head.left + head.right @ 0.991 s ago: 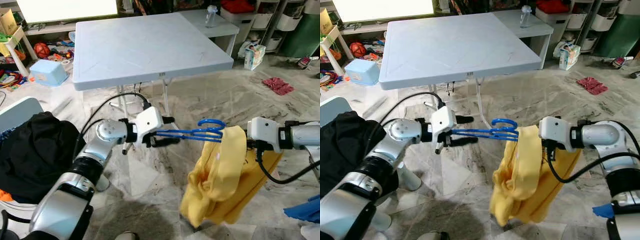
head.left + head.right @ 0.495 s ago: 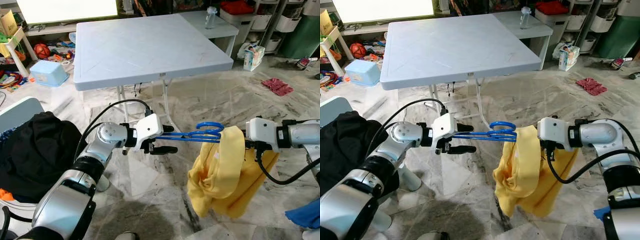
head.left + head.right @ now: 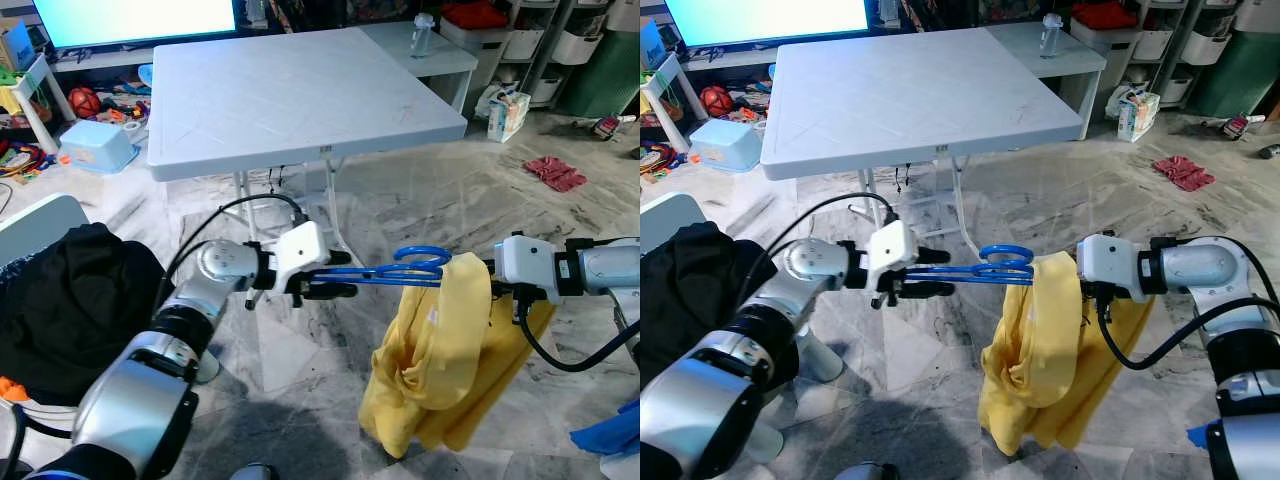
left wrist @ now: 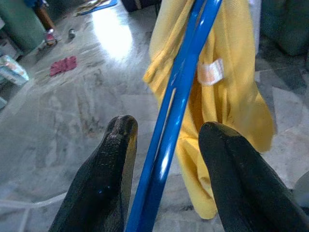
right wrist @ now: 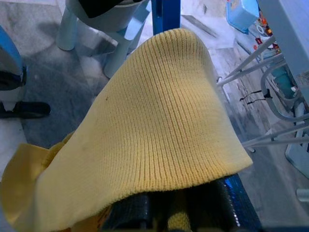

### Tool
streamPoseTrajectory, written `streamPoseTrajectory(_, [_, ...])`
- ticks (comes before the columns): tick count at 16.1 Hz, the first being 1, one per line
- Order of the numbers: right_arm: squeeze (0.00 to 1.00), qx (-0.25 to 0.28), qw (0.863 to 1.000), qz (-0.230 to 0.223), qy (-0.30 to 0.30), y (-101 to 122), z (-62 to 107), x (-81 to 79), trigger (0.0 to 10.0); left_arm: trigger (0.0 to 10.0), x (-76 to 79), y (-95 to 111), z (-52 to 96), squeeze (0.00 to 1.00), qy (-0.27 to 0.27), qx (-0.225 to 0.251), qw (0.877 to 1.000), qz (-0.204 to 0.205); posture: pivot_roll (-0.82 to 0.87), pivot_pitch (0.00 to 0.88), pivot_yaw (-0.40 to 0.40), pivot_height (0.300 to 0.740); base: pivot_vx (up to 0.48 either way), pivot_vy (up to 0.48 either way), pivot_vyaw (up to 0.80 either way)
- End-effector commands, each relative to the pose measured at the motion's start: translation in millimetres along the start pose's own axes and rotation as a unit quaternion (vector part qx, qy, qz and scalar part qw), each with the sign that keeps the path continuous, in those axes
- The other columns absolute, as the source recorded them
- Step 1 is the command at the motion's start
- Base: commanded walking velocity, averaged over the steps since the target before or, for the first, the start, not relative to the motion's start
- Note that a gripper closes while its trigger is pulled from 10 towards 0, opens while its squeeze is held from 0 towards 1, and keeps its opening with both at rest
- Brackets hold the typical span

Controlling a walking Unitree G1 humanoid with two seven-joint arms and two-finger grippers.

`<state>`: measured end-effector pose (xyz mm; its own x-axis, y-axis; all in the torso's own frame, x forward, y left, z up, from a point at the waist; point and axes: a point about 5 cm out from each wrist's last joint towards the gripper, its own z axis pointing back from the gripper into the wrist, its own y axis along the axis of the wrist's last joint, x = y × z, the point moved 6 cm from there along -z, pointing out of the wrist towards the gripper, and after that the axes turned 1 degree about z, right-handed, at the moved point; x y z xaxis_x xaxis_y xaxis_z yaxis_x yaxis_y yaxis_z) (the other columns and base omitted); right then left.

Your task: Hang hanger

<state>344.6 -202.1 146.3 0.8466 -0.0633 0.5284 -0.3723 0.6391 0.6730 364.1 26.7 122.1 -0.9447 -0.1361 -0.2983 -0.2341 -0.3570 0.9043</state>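
- My left gripper (image 4: pixel 166 159) is straddling one end of the blue hanger (image 3: pixel 385 270); the two fingers (image 4: pixel 108 174) are standing spread on either side of the bar, and I cannot tell whether either pad is truly pressing it.
- My right gripper (image 5: pixel 181 212) is sitting at the hanger's other end under a fold of the yellow sweater (image 3: pixel 440 350); the knit is hiding the fingers, so I cannot tell how they are set.
- Between my two arms the hanger is lying roughly level in mid-air, hook (image 3: pixel 420 255) near the middle, above the marble floor (image 3: pixel 330 350) and in front of the white folding table (image 3: pixel 290 90).
- The sweater is draping in a bunch over the right half of the bar (more slung than worn), its tail dangling toward the floor.
- As I judge it, the task is only partly along: the garment is on the hanger, but the hook is catching on nothing, and I am seeing no rail or rod to take it.
- What is remaining: finding a rail, carrying the load there, and settling the hook over it.
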Motion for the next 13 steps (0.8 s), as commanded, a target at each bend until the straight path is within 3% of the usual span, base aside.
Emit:
streamPoseTrajectory(1, [0.00,0.006,1.000,0.013,-0.014,5,7.3,9.1,10.0,0.0,-2.5,5,-0.1,0.00,-0.007,-0.003,1.000,-0.014,-0.04,0.033,-0.004,0.740,0.000,0.000,0.00])
streamPoseTrajectory(13, [0.00,0.021,0.999,0.007,-0.032,10,1.2,14.5,10.0,0.0,10.8,-2,-6.5,0.00,-0.034,0.000,0.999,0.010,-0.05,0.029,-0.003,0.740,0.000,0.000,0.00])
